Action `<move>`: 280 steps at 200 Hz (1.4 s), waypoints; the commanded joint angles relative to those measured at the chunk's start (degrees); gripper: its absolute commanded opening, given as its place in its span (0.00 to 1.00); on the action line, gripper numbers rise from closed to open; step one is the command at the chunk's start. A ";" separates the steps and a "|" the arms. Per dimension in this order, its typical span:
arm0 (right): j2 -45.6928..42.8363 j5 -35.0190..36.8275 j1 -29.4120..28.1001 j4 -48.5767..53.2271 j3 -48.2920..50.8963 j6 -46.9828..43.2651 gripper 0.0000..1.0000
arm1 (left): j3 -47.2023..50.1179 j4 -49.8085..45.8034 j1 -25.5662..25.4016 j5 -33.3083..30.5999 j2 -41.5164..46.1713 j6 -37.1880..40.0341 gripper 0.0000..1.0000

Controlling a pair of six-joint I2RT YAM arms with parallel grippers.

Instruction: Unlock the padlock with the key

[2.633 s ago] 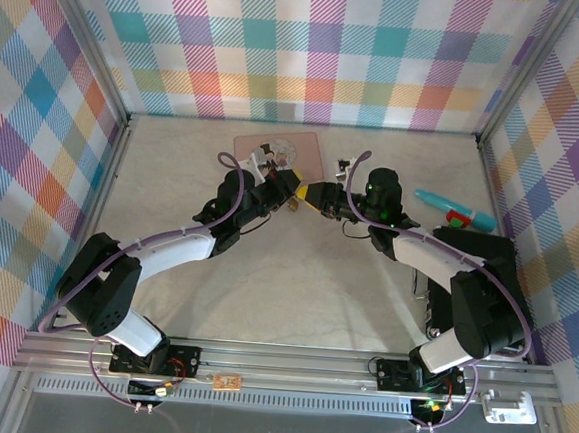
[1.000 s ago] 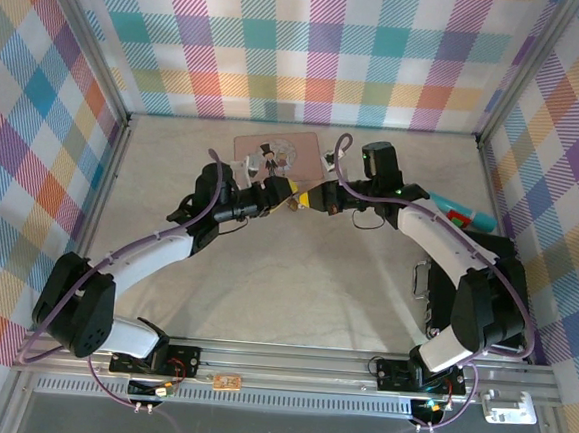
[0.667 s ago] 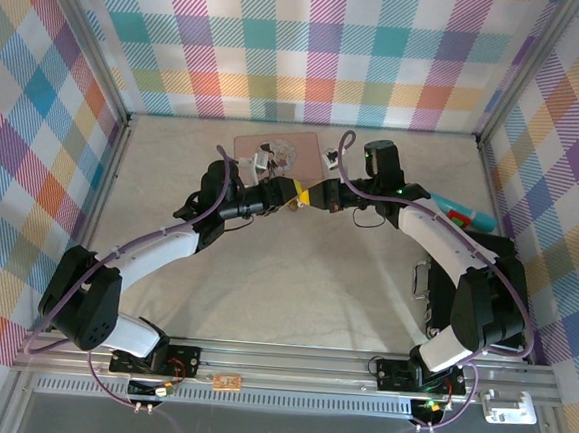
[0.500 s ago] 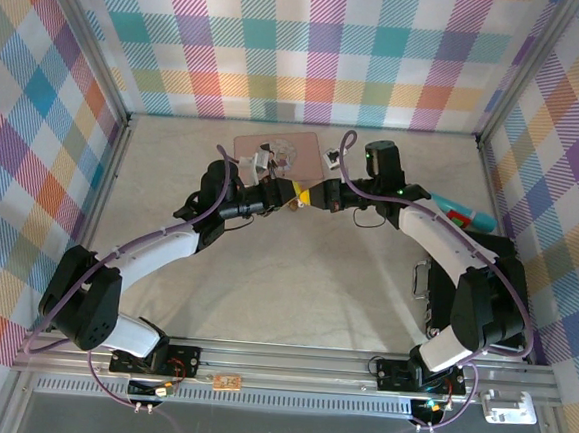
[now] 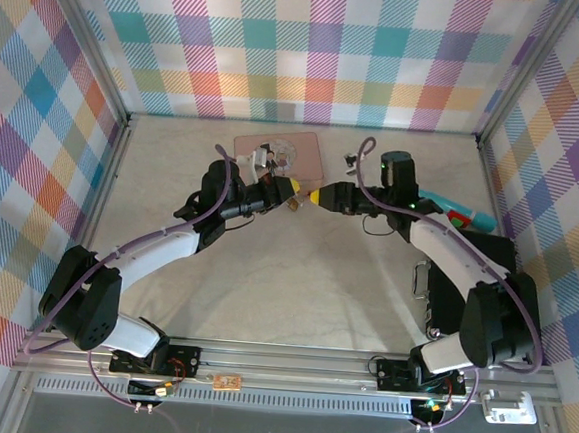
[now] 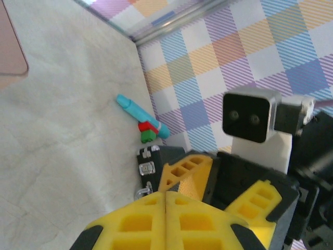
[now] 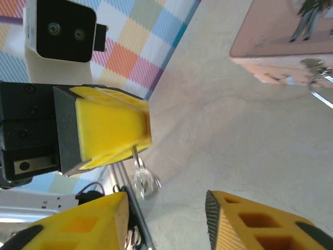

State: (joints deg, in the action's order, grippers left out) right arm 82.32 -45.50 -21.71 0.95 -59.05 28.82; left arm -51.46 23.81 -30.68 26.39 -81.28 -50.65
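Withdrawn toward three o'clock, the right tool gaped above the pale, plaid-walled counter. Its wrist view showed the left tool pinching a silvery piece.

The key, its ring blurred, is half hidden in the left pincer; a silver loop runs off the edge.

pink tin: cartoon figure print on the lid, no letters legible
orange tag: sits on the front rail, print too small to read
teal pen: plain, nothing readable
overall: no text, brand or number legible
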 commanded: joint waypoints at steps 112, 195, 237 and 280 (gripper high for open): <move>0.13 2.91 -1.90 -36.34 10.61 24.60 0.46 | -5.05 1.58 -1.93 -2.29 -0.78 1.72 0.00; 1.00 2.45 -3.86 -39.58 11.42 26.07 0.31 | -3.76 2.39 -2.02 -3.52 0.20 1.28 0.00; 1.08 2.43 -3.95 -40.04 11.66 26.54 0.17 | -2.94 2.89 -2.02 -4.19 0.83 0.93 0.00; 1.35 2.56 -3.99 -41.36 12.11 26.83 0.01 | -2.51 2.88 -2.02 -4.46 1.34 0.84 0.00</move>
State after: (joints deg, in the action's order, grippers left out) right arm 83.20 -42.04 -25.36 -36.47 -47.44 55.42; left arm -54.89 24.82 -32.18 22.46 -81.84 -49.91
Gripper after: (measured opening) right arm 0.052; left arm 0.049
